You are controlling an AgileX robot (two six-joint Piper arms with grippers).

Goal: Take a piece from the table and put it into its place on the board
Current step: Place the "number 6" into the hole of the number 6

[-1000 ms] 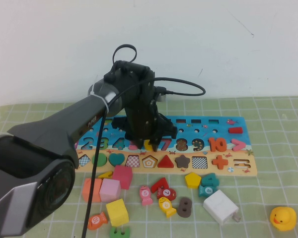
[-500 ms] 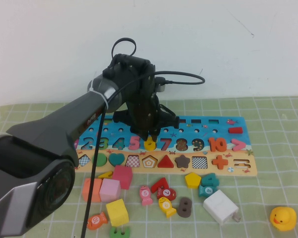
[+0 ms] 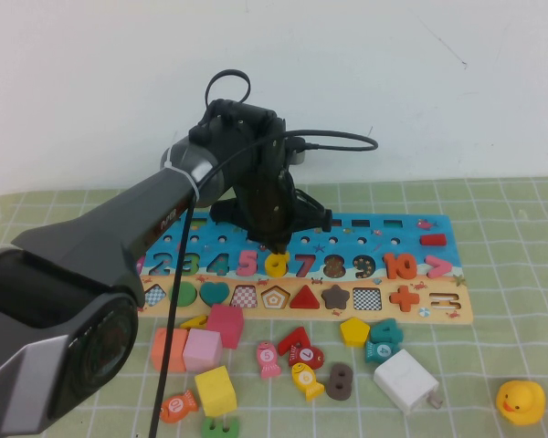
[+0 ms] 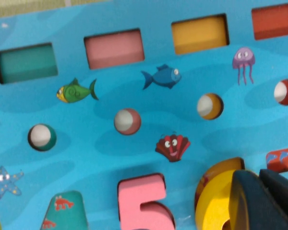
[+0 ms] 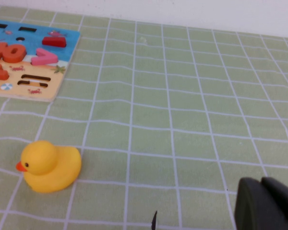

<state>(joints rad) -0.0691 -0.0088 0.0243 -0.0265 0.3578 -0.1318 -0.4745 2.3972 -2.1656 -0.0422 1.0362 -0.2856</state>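
The number board (image 3: 384,228) lies across the table's middle. My left gripper (image 3: 279,245) hangs over its number row, fingertips just above the yellow 6 (image 3: 275,265), which lies askew on its slot between the pink 5 (image 3: 247,263) and the red 7 (image 3: 303,265). In the left wrist view the two dark fingers (image 4: 247,201) lie close together, shut, beside and over the yellow 6 (image 4: 213,203), not around it. My right gripper (image 5: 261,201) is shut and empty over bare cloth, out of the high view.
Several loose pieces (image 3: 292,356) lie in front of the board: pink, orange and yellow blocks, fish, numbers. A white block (image 3: 405,380) and a yellow duck (image 3: 520,401) are at the front right. The duck also shows in the right wrist view (image 5: 50,165).
My left gripper came up and a little to the right off the number row. The yellow 6, under the fingers before, now lies only partly covered, askew on its slot.
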